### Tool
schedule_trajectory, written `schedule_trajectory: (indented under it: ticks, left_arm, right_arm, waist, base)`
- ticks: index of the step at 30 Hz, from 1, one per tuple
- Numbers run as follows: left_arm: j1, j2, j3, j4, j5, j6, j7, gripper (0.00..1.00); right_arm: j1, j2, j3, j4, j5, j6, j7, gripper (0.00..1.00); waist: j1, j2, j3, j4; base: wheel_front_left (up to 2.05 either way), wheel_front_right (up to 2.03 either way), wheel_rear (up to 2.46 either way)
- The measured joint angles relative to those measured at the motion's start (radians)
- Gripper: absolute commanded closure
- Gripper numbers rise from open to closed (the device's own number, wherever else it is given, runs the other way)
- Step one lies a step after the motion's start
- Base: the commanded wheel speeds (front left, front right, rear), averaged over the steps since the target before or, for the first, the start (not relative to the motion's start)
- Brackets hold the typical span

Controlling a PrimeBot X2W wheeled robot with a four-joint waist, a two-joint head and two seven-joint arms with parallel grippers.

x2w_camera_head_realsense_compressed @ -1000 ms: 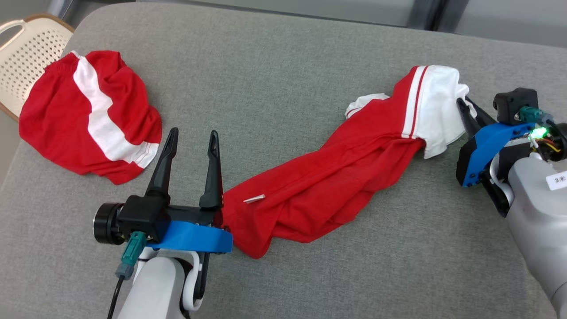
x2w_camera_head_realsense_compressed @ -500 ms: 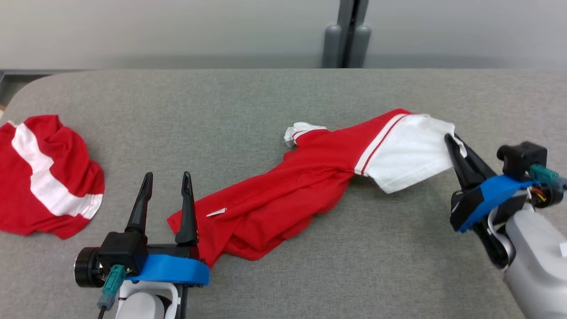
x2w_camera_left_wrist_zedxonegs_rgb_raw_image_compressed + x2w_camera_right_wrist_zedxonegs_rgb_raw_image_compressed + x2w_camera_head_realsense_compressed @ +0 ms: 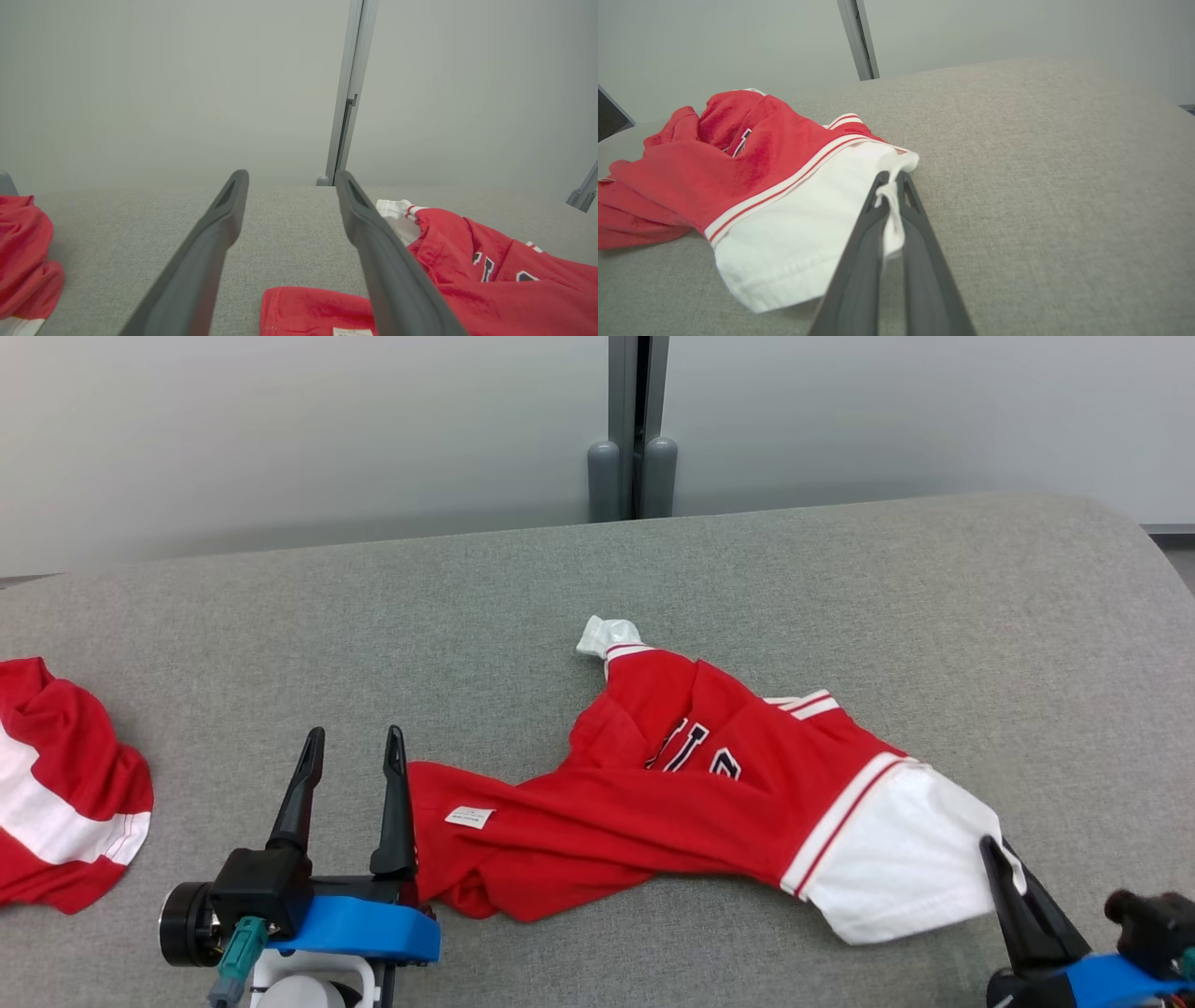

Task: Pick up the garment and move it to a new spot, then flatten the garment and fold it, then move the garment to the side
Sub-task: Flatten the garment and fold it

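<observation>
Grey padded table (image 3: pixel 747 569) against a pale wall, metal post (image 3: pixel 633 448) behind it.

Grip status: right gripper (image 3: pixel 892 178) is clamped tight on the hem of the white sleeve (image 3: pixel 798 233) of the red jersey (image 3: pixel 672 793). A pinch of white cloth shows between its fingers in the right wrist view. From there the jersey runs off to that gripper's left, lying on the table partly bunched, not flat.

Other arm: left gripper (image 3: pixel 355 739) is spread wide with nothing in it, low over the table. The jersey's far end, with the small white label (image 3: pixel 470 817), lies just beside its right finger, and the left wrist view shows a bit of red hem in the gap between the fingers.

Off to the left gripper's left, well apart, sits a second red-and-white garment (image 3: pixel 56 803), bunched, neither gripper on it.

Progress (judgement): early. The jersey looks mid-relocation, held at one end only, body on the table. Can't tell whether this is its new spot.

Left to do:
- spread it flat (hem bunched, lettering (image 3: pixel 695 751) half hidden in a crease)
- fold it
- shift it aside

Likely next step: right gripper opens and lets go of the sleeve.
</observation>
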Motion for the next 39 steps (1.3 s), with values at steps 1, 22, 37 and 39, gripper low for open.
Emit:
schedule_trajectory:
  ticks: [1, 22, 37, 39]
  left_arm:
    - [0.0, 0.0, 0.0, 0.001, 0.002, -0.003, 0.0, 0.0]
    - [0.024, -0.002, 0.016, 0.022, 0.013, -0.023, 0.0, 0.0]
    - [0.048, -0.003, 0.019, 0.024, 0.013, -0.024, 0.0, 0.0]
    - [0.048, -0.003, 0.019, 0.023, 0.013, -0.024, 0.0, 0.0]
  right_arm:
    - [0.037, 0.012, -0.023, -0.024, -0.011, 0.0, 0.013, 1.0]
    - [0.151, 0.144, -0.191, -0.269, -0.189, 0.0, 0.034, 0.0]
    - [0.052, 0.175, -0.092, -0.212, -0.305, 0.0, 0.018, 0.0]
    - [0.041, 0.166, -0.081, -0.202, -0.307, 0.0, 0.032, 0.0]
  waist:
    - [0.0, 0.0, 0.0, -0.001]
    - [0.0002, 0.0, -0.051, 0.011]
    - [0.0002, 0.0, -0.082, 0.071]
    - [0.0002, 0.0, -0.079, 0.077]
  base:
    - [0.0, 0.0, 0.0]
    - [0.0, 0.0, 0.0]
    - [0.0, 0.0, 0.0]
    - [0.0, 0.0, 0.0]
